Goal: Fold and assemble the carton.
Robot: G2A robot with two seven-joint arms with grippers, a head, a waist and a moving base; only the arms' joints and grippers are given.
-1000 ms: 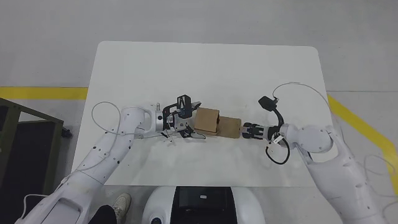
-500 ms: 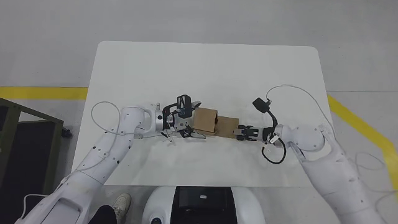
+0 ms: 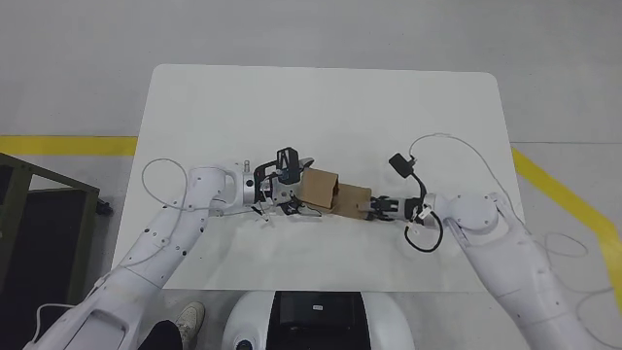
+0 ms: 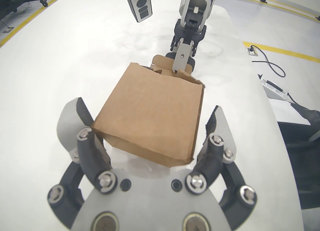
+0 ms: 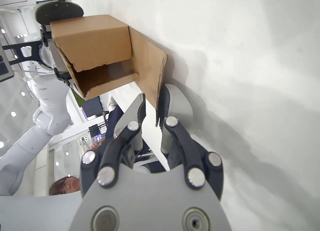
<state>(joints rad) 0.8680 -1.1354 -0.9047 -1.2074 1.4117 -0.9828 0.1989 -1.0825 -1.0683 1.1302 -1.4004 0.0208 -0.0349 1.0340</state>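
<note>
The brown carton (image 3: 321,190) lies on its side on the white surface (image 3: 224,107), directly between the two sets of jaws. One end sits inside the left jaws, which are spread wide: one pad (image 4: 83,117) touches a carton corner, and the other (image 4: 212,127) is just off the opposite edge. The far end is open. A side flap (image 5: 147,66) projects from it into the right jaws. These are narrowed around the flap's edge, one pad (image 5: 165,99) against the cardboard, the other (image 5: 141,106) just clear of it.
</note>
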